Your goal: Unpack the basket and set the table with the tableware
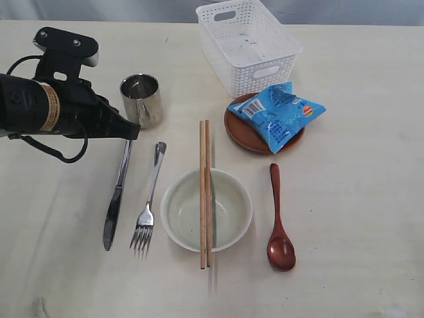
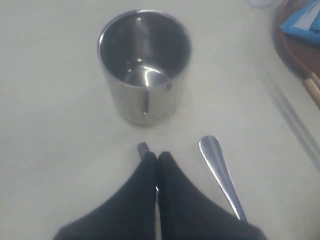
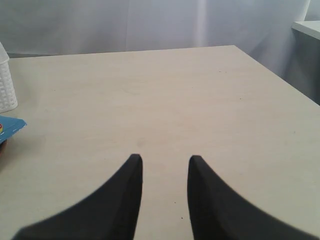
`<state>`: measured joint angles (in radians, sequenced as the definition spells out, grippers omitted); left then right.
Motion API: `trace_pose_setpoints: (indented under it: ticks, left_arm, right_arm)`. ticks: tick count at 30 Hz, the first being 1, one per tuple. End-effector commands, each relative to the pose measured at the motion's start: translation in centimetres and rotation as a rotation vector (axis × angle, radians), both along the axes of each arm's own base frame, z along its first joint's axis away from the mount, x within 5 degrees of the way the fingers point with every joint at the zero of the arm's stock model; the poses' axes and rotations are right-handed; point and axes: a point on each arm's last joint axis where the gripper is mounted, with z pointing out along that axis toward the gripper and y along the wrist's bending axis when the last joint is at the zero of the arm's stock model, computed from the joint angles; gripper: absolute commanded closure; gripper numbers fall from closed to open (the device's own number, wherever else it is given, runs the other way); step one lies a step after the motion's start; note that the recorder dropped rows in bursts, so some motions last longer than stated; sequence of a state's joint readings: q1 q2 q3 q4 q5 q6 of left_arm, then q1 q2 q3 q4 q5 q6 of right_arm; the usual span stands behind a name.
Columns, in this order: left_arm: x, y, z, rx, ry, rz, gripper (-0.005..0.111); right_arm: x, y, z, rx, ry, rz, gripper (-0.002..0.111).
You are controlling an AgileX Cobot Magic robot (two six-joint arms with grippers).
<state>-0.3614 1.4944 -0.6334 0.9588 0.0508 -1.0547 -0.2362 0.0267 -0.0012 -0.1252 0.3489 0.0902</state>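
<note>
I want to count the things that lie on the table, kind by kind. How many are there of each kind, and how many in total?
basket: 1
steel cup: 1
knife: 1
fork: 1
bowl: 1
chopsticks: 2
wooden spoon: 1
brown plate: 1
blue snack packet: 1
Total: 10

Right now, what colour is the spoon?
Red-brown; the spoon shows best in the exterior view.
</note>
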Motion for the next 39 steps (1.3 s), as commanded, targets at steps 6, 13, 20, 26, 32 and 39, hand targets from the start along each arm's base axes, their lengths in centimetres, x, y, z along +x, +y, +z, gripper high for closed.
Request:
trace_pose_setpoints:
  ticks: [6, 13, 20, 26, 32, 39]
  left_arm:
    - [0.0, 0.1, 0.2, 0.005, -0.006, 0.001, 0.107]
    - [0.1, 0.5, 0.2, 0.471, -0.134, -0.436, 0.107]
    - [0.1, 0.4, 0.2, 0.508, -0.148, -0.484, 0.107]
    - [-0.4, 0.6, 2.3, 0.497, -0.224, -0.465, 0.107]
    - [-3.3, 3.5, 9.2, 0.222, -0.384, -0.087, 0.107]
    - [-10.0, 11.0, 13.0, -0.185, -0.551, 0.527, 0.107]
  right_arm:
    - [0.0, -0.1, 0.0, 0.002, -0.001, -0.011, 0.078]
    - [0.0, -0.1, 0.0, 0.004, -0.002, -0.011, 0.078]
    - [0.0, -0.1, 0.0, 0.004, -0.002, -0.011, 0.078]
    - [0.0, -0.1, 0.0, 0.004, -0.002, -0.011, 0.078]
    - [0.0, -0.1, 0.0, 0.004, -0.002, -0.011, 0.078]
    - [0.0, -0.1, 0.0, 0.004, -0.002, -0.011, 0.078]
